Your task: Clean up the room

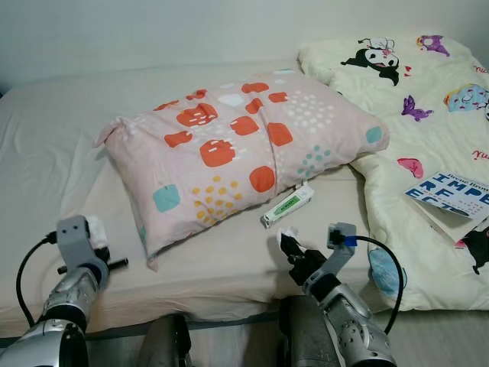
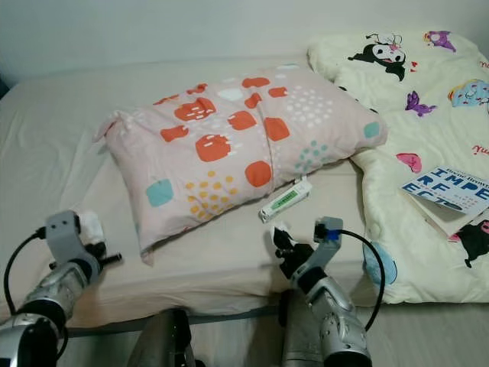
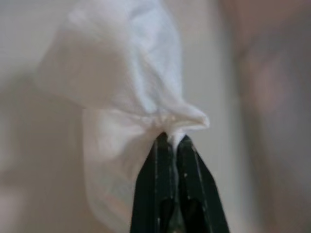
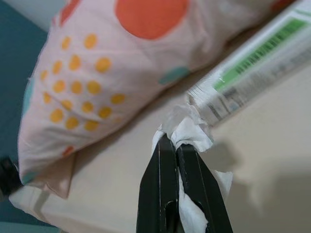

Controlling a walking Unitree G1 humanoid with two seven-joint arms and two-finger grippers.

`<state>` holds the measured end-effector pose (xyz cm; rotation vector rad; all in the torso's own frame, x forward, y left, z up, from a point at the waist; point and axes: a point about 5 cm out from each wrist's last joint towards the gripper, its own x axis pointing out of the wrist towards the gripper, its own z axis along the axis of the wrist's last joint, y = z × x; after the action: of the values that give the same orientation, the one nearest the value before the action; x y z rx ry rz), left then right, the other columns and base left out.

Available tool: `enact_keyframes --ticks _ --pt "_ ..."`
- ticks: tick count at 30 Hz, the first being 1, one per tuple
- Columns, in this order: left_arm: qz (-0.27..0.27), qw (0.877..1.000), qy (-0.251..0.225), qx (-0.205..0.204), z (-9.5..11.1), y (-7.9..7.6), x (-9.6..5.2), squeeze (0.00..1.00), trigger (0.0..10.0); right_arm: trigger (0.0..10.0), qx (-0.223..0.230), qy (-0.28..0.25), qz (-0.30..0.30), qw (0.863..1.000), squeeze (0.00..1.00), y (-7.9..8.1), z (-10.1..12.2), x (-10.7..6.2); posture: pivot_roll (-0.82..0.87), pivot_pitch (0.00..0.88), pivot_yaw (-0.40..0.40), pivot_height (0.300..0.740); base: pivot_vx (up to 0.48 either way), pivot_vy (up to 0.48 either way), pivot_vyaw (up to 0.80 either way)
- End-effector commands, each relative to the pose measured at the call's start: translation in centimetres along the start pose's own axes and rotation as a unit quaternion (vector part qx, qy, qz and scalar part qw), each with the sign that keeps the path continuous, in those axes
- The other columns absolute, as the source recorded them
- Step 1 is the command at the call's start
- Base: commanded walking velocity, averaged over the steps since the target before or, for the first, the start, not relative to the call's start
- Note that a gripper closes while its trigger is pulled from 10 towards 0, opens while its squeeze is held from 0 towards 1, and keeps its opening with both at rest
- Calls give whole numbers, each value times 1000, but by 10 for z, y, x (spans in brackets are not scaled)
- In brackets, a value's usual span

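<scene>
The left gripper (image 3: 171,141) has its jaws pinched closed on a crumpled white tissue (image 3: 121,97), held over the near left part of the bed (image 1: 46,168); in the head views this wad shows as a small white lump just beside the grey wrist block. The right gripper (image 4: 175,145) likewise has its jaws closed on a second scrap of white tissue (image 4: 187,128), hovering low over the sheet near the bed's front edge, just beside the crimped end of a white tube with a green label (image 1: 287,206). That tube lies on the sheet against the near edge of a pink pillow (image 1: 237,145) printed with orange patches, yellow dots and teal squares, which sits slantwise in the middle of the bed. To the right, a cream quilt (image 1: 428,153) with cartoon figures, butterflies and hearts covers that side of the bed and hangs over its front edge. A book (image 1: 452,196) with large blue letters on a white cover rests on the quilt near the right border. The beige sheet is creased, and a plain pale wall (image 1: 153,30) runs behind the bed.
</scene>
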<state>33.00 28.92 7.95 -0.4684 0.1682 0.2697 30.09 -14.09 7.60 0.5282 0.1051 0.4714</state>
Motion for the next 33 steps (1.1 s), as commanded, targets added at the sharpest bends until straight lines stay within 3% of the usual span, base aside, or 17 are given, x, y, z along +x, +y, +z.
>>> enact_keyframes --ticks 1,2,7,10,19,20,25,30,33 --pt "-32 997 -51 -51 19 5 -1 0 0 0 1 8 -3 1000 0 1 -5 2 -82 230 -4 592 0 0 0" --pt "-69 992 -75 -74 26 3 -1 0 0 0 -1 7 0 1000 0 2 -3 5 -82 230 -4 592 0 0 0" --pt "-105 990 -74 -59 19 2 -6 0 0 0 -7 15 5 1000 0 4 -4 12 -57 197 -11 592 0 0 0" --pt "-180 979 -64 -69 -8 -9 -23 0 0 0 -12 26 7 1000 0 6 -6 22 -28 159 -26 592 0 0 0" --pt "-237 967 -41 -86 -34 -26 -39 0 0 0 -19 37 9 999 0 6 -8 27 -13 134 -35 597 0 0 0" --pt "-261 960 -34 -96 -43 -34 -45 0 10000 0 -20 43 7 999 0 5 -8 29 -3 118 -40 602 0 0 0" --pt "-299 948 -28 -107 -54 -50 -51 0 10000 0 -23 53 1 998 0 2 -10 32 6 97 -45 612 0 0 0" --pt "-310 944 -27 -109 -56 -56 -52 0 10000 0 -25 58 -4 998 0 -1 -12 32 13 79 -47 617 0 0 0" --pt "-325 939 -27 -108 -56 -68 -51 0 10000 0 -28 67 -15 997 0 -6 -15 31 14 65 -49 627 0 0 0"
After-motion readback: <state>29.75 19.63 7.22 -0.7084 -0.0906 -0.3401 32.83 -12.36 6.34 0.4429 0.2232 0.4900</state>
